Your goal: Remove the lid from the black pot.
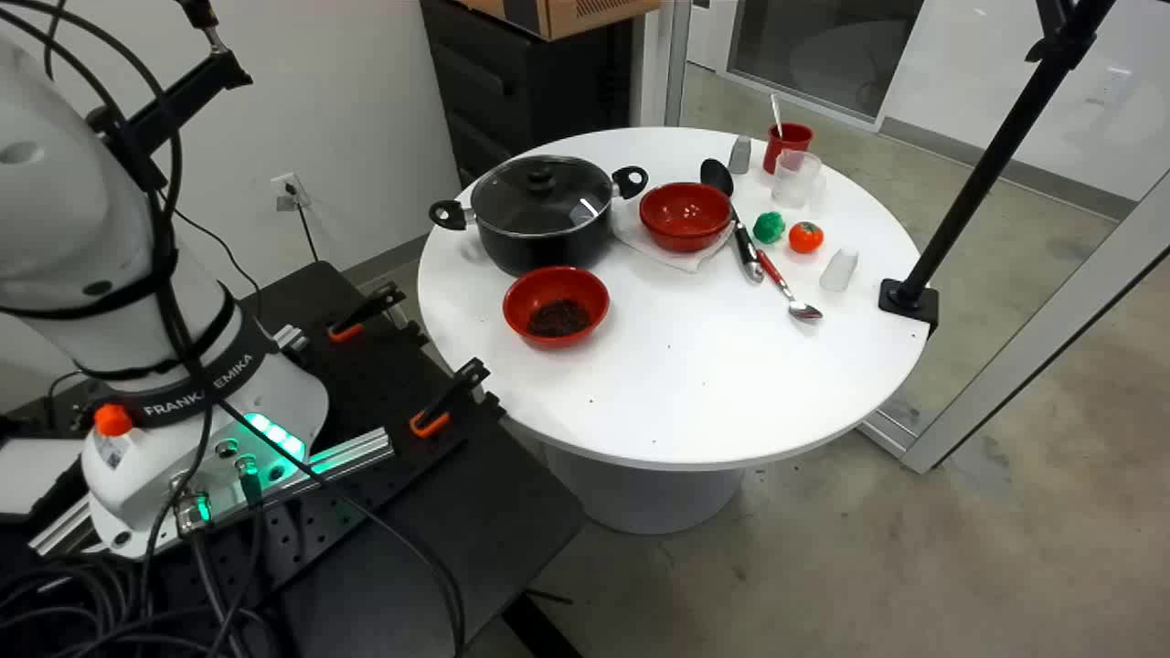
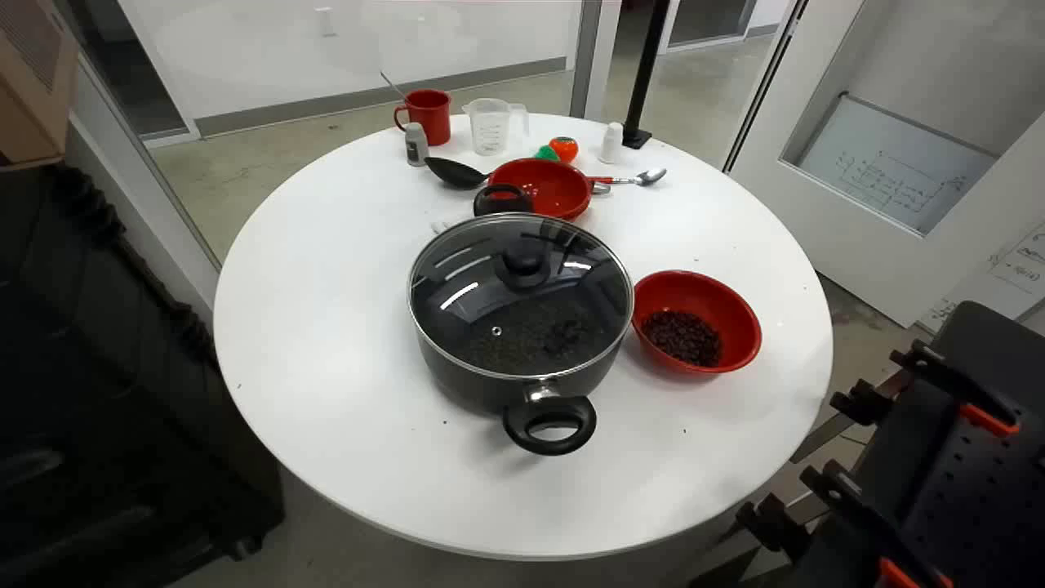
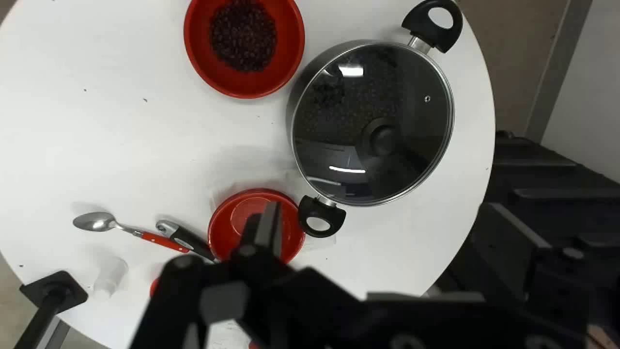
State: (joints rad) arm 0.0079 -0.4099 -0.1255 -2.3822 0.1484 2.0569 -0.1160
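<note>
The lid is see-through glass with a thin metal rim and a dark centre knob. It sits flat on the black pot in both exterior views, covering it. The black pot has two side handles; dark bits show faintly through the glass. In the wrist view the lid and the black pot are at upper right. My gripper is open, its fingers wide apart with nothing between them, above the table. The gripper is out of view in both exterior views.
A red bowl of dark beans stands beside the pot. Stacked red bowls stand near the far handle. A ladle, a spoon, a red mug, a measuring cup and a post are beyond.
</note>
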